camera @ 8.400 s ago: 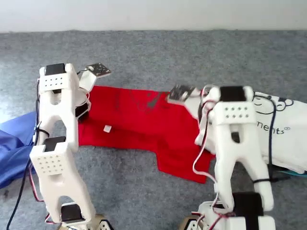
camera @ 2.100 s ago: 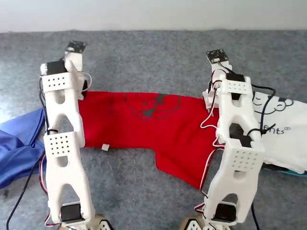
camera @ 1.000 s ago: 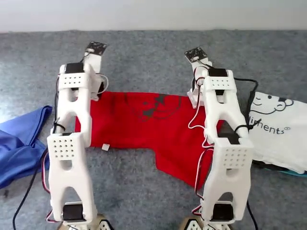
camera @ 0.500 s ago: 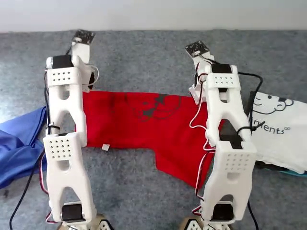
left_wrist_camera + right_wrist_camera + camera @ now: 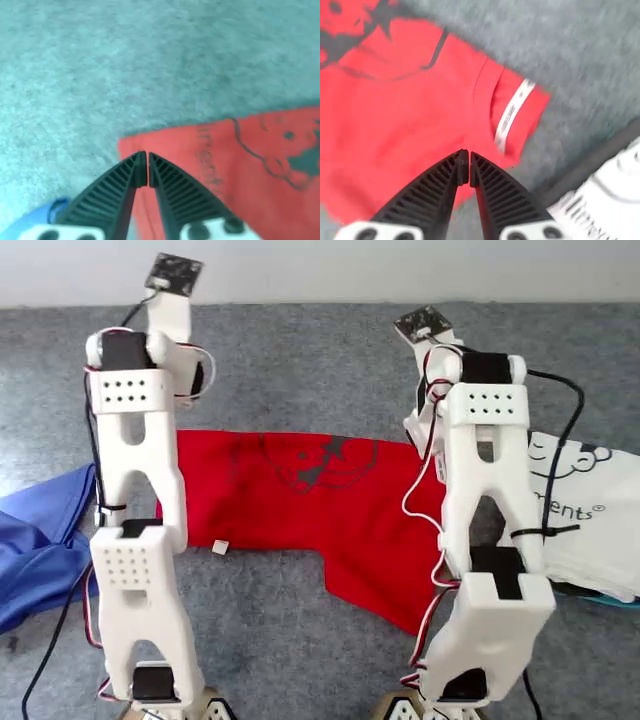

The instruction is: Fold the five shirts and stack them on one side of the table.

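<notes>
1. Red shirt (image 5: 300,490) lies spread flat on the table (image 5: 300,360), between blue shirt (image 5: 40,540) and white shirt (image 5: 590,510).
2. Both arms have lifted off its far edge in the last half second.
3. Left gripper (image 5: 146,157) is over a far corner, right gripper (image 5: 468,155) by a sleeve; both closed, empty.
4. You look done spreading; no fold made yet.

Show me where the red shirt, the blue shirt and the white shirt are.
red shirt (image 5: 270,512), high view, plain cloth below its print.
blue shirt (image 5: 40,540), high view, middle of the bunched cloth.
white shirt (image 5: 600,550), high view, plain cloth under the lettering.
</notes>
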Robot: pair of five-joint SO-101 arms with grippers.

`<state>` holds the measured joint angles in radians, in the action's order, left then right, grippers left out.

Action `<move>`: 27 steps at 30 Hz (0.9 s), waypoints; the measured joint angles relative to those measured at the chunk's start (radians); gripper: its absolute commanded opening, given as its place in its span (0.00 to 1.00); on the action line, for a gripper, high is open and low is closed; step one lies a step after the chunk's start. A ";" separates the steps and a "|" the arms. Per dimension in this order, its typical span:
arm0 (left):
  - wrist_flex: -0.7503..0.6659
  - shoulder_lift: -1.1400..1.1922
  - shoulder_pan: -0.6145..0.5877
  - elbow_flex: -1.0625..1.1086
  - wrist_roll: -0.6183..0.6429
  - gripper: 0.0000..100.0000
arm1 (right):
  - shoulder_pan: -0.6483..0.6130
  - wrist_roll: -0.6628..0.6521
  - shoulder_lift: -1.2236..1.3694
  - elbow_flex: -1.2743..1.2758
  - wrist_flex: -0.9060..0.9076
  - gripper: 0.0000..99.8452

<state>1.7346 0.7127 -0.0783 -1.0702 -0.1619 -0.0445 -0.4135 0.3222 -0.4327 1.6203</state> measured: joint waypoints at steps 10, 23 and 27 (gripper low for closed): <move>0.000 -0.379 0.054 0.707 -0.018 0.01 | -0.009 0.000 -0.054 0.152 0.133 0.02; -0.195 -0.496 -0.006 1.257 -0.086 0.01 | -0.133 0.000 -0.063 0.615 -0.051 0.02; -0.285 -0.496 -0.008 1.407 -0.110 0.01 | -0.135 0.000 -0.064 0.732 -0.117 0.02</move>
<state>1.4492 0.2171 -0.0859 0.3368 -0.2723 -0.1795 -0.4135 0.2578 0.2992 1.5037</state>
